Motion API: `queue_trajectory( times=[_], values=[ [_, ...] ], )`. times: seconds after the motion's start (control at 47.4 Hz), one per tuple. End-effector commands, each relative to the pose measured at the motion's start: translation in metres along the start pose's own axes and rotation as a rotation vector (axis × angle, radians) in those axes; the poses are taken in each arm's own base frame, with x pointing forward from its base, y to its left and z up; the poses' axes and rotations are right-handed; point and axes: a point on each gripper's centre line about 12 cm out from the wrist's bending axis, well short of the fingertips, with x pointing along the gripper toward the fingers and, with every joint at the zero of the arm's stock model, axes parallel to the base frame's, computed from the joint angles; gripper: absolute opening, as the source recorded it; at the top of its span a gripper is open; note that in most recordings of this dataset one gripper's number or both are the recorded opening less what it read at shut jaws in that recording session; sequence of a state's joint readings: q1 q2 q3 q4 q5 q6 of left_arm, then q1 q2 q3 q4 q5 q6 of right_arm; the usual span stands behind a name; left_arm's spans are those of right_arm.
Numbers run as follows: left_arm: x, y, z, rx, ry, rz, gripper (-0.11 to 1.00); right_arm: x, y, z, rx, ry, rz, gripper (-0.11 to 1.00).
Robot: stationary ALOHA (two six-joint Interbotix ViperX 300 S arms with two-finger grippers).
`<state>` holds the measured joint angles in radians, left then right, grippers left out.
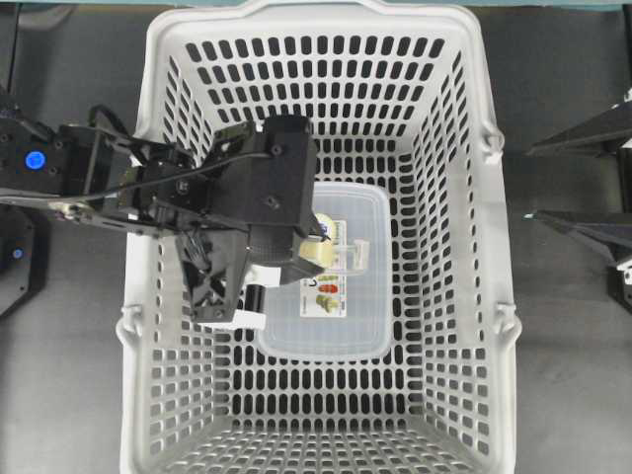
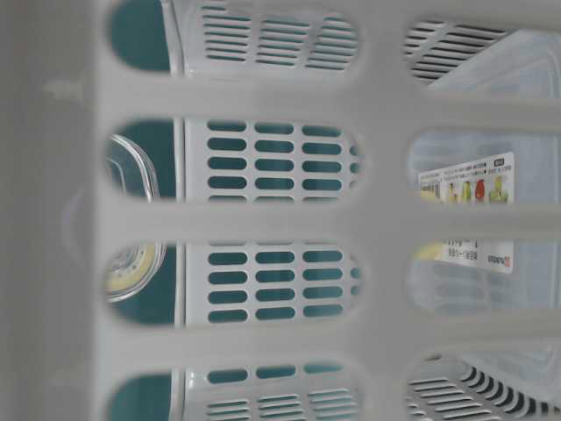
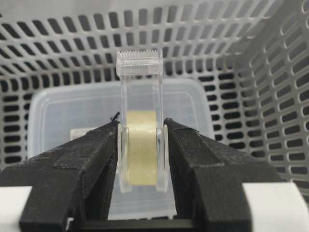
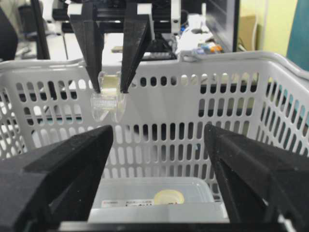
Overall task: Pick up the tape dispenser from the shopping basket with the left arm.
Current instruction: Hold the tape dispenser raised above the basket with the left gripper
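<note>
Status: grasp done, lift appears underway. Left end effector (image 3: 142,145) is pinching the tape dispenser (image 3: 140,140) across the roll's flat sides, cutter end pointing away from the wrist. Dispenser hangs w/ the fingers above the food box (image 1: 336,326), approx. level w/ the shopping basket (image 1: 494,247) rim. Remaining: clear the rim fully. Right end effector (image 4: 159,159) is spread, empty, outside the basket.

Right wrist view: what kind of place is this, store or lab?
Likely a lab bench, not a store: the shopping basket sits on a plain table, with cluttered desks and cables behind, while the left gripper lifts the tape dispenser.
</note>
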<state>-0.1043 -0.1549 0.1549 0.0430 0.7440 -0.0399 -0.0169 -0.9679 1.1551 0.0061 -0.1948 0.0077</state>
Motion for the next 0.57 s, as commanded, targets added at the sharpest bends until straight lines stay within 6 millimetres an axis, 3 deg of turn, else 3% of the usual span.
queue_trajectory(
  times=[0.0, 0.548],
  values=[
    [-0.0063, -0.0004, 0.0062, 0.000, -0.031, -0.001, 0.30, 0.0012, -0.0003, 0.0028, 0.005, -0.008, -0.002, 0.73],
    [-0.0025, -0.0006, 0.0043, -0.001, -0.038, -0.002, 0.30, 0.0010, -0.0007, 0.0019, 0.005, -0.008, -0.004, 0.73]
  ],
)
